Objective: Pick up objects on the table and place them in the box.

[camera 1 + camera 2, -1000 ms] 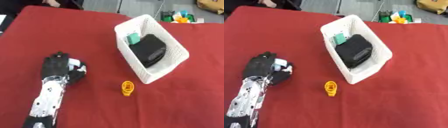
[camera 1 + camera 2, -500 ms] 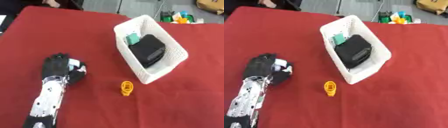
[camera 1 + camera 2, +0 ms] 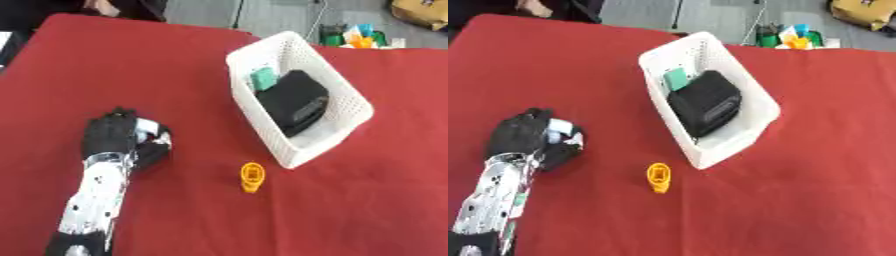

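My left hand (image 3: 114,140) lies on the red tablecloth at the left, its arm coming in from the lower left corner. Its black fingers are curled round a small white object (image 3: 150,128), which is mostly hidden. A small orange object (image 3: 251,176) lies on the cloth to the right of the hand, just in front of the box's near corner. The box is a white perforated basket (image 3: 327,80) standing at an angle in the middle right. Inside it are a black object (image 3: 293,102) and a green item (image 3: 262,79). My right hand is not seen.
The red table (image 3: 131,65) stretches wide to the right and behind my hand. Beyond its far edge, at the top right, stand several colourful items (image 3: 354,36) and a brown thing (image 3: 420,11) on the floor.
My left hand has stayed still with the white object in its fingers. The basket and the orange object have not moved.
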Tool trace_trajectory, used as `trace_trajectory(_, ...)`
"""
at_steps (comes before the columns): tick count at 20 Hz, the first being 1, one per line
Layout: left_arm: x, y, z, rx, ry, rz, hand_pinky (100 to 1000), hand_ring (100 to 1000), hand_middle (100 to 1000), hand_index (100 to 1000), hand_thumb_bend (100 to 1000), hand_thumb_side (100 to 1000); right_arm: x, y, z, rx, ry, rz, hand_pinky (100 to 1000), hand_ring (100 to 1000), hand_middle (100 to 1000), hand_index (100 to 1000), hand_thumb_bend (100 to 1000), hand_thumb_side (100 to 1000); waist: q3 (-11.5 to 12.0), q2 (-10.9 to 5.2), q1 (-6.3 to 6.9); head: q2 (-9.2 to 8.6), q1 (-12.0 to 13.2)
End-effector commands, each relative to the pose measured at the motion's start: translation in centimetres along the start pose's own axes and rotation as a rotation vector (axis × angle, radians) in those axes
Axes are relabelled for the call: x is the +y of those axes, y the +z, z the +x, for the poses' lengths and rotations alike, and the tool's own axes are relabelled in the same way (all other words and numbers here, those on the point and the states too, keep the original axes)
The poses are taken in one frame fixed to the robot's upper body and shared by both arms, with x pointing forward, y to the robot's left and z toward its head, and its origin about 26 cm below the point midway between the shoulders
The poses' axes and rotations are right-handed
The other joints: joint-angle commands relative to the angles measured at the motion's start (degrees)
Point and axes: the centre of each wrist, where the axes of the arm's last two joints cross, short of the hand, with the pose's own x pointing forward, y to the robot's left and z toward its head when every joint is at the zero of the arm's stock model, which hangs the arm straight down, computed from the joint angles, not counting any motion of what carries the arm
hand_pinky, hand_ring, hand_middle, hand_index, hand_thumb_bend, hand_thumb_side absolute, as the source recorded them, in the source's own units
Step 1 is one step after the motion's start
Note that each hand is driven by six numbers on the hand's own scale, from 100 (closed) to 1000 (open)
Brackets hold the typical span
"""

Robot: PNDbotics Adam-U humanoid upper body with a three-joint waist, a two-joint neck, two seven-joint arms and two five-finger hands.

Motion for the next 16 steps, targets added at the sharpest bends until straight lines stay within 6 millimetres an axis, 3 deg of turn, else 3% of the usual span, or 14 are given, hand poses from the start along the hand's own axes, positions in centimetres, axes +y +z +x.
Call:
trace_trajectory(1,-2.52,-0.45,-0.34,0.01,0.015,-0.121,912,806,599,970,100,1000,-0.28,-0.57,0.41,-0.024,-0.004,-0.013,777,760,615,734,169,1000,0.0,-0.88,-0.33,-0.71,-0.1)
trace_trajectory(16,-2.76,-0.32,0.0,-0.022,0.043,-0.109,886,754,550,946,100,1000,-0.31,-0.63,0.41,-0.018,-0.01,-0.019,778,760,615,735,155,1000,-0.2,-1.69,-0.12,-0.76,-0.3)
